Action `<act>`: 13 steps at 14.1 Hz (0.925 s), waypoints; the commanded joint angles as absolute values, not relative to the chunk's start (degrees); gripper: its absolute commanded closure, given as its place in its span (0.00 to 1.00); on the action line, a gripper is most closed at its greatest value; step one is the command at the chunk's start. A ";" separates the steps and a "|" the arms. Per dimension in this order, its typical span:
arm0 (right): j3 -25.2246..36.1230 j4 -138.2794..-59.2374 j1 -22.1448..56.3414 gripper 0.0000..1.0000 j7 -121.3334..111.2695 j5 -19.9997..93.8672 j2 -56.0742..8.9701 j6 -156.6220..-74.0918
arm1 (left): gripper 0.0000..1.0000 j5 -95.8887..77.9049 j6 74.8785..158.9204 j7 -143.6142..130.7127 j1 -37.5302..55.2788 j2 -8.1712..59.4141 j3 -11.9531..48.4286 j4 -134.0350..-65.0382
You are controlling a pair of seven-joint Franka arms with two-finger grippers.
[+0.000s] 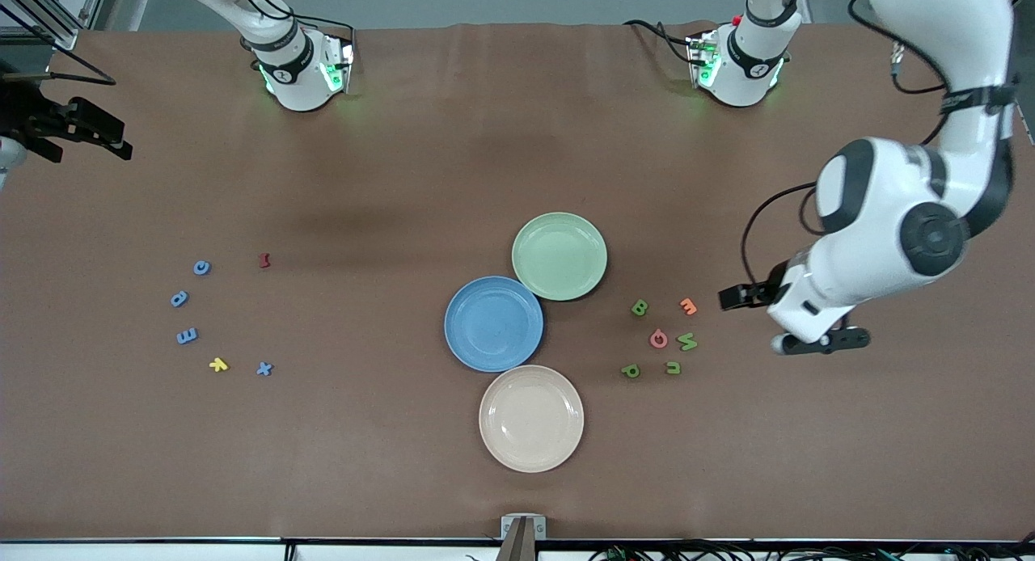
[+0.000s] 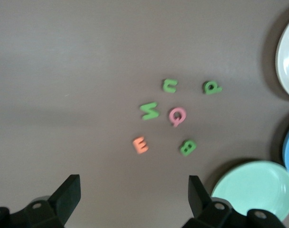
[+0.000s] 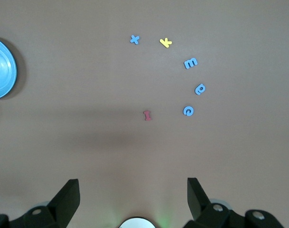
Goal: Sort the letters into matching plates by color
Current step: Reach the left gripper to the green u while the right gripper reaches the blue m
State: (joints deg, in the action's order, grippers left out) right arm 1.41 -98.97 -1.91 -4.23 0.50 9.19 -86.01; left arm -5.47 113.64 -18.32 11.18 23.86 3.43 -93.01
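The pale green plate [image 1: 559, 256] and the blue plate [image 1: 493, 323] sit mid-table, touching. Several green letters [image 1: 640, 307] lie toward the left arm's end, mixed with an orange letter [image 1: 687, 305] and a pink letter [image 1: 659, 338]. Several blue letters [image 1: 187, 335], a yellow letter [image 1: 218, 364] and a red letter [image 1: 264, 260] lie toward the right arm's end. My left gripper [image 2: 134, 187] hangs open and empty over bare table beside the green group. My right gripper [image 3: 133, 190] waits open and empty, high over the table's edge at its own end.
A cream plate [image 1: 530, 418] lies nearer the front camera than the blue plate, almost touching it. The two arm bases [image 1: 299, 68] stand along the table's back edge. A small camera mount [image 1: 522, 537] sits at the front edge.
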 commanded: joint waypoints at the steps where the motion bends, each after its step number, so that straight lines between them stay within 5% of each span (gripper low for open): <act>1: 0.97 -97.22 -2.81 0.00 -4.13 1.05 8.36 -84.99 | 0.00 -2.21 119.25 -22.57 12.56 28.11 3.43 -92.81; 7: 1.05 -95.71 -3.95 0.00 -4.40 0.53 3.62 -89.72 | 0.00 0.09 125.76 -23.91 13.54 34.79 3.43 -93.43; 13: 1.05 -92.99 -8.00 0.00 -4.57 0.09 -7.63 -96.50 | 0.04 0.53 131.47 -23.91 14.50 39.54 3.43 -92.55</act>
State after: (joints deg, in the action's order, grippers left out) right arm 1.64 -95.77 -6.70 -4.34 0.44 -3.93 -96.75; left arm -0.89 129.69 -22.85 13.97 38.28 3.45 -93.48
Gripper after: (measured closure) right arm 0.000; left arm 0.031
